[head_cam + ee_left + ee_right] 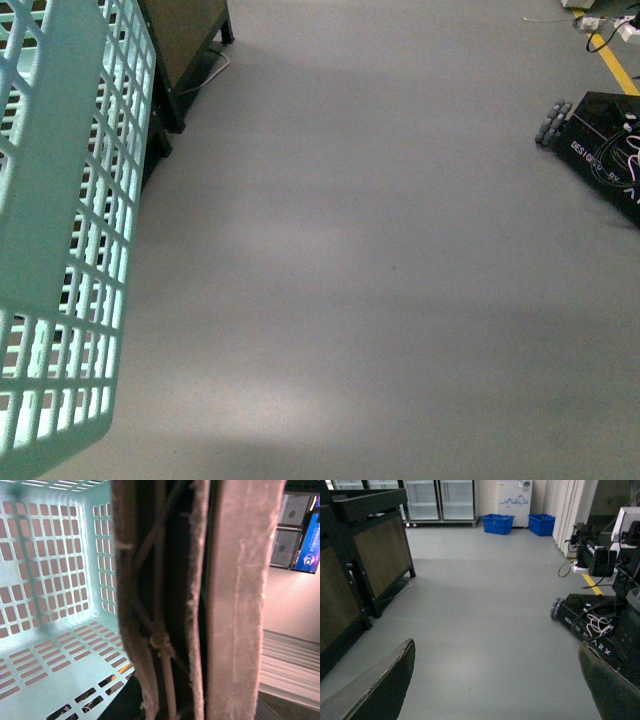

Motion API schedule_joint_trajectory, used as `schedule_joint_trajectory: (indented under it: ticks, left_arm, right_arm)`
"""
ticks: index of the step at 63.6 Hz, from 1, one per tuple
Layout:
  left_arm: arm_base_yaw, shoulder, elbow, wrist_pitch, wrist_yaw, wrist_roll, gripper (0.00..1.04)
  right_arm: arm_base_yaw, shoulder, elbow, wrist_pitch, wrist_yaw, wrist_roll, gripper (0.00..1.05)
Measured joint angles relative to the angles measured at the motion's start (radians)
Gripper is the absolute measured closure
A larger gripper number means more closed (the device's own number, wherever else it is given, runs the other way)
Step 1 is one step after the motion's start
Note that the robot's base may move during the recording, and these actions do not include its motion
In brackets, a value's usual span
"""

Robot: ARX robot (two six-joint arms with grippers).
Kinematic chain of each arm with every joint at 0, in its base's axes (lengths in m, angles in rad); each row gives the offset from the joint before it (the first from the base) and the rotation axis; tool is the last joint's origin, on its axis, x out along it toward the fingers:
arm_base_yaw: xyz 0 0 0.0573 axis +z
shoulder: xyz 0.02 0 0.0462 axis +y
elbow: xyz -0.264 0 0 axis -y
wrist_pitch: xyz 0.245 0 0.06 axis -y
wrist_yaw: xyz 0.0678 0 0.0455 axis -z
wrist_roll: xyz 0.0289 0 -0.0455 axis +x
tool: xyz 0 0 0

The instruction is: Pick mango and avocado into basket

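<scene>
Basket (60,200) first: the light teal lattice wall fills the left edge of the front view, close to the lens. Its long axis runs up and down the frame, and the top leans a little to the right. In the left wrist view we look into it (55,555), and only slotted walls and slotted floor show. A yellow-orange glint sits behind the slots low in the frame, but I cannot tell what it is.

A brown, frayed band with pale ties (240,605) runs top to bottom through that view, right against the camera. It looks like the basket's handle. I cannot pick out the left gripper's own fingers, so its grip is unreadable.

The right gripper (496,650) is spread wide, with dark fingers (375,690) at the lower left and lower right. Only floor shows between them.

The plain grey floor (380,280) stretches away. A dark cabinet (185,40) stands at the upper left. A black wheeled robot base (605,140) with white cables sits at the right, beside a yellow floor line (615,60). At the top of the right wrist view are glass-door fridges (440,500) and two blue bins (497,523).
</scene>
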Motion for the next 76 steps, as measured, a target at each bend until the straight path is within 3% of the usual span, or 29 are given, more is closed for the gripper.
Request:
schedule_joint_trajectory:
  ticks: [76]
  left_arm:
    - [-0.002, -0.002, 0.003, 0.0, 0.021, -0.004, 0.89]
  right_arm:
    - [0.0, 0.0, 0.0, 0.0, 0.004, 0.0, 0.09]
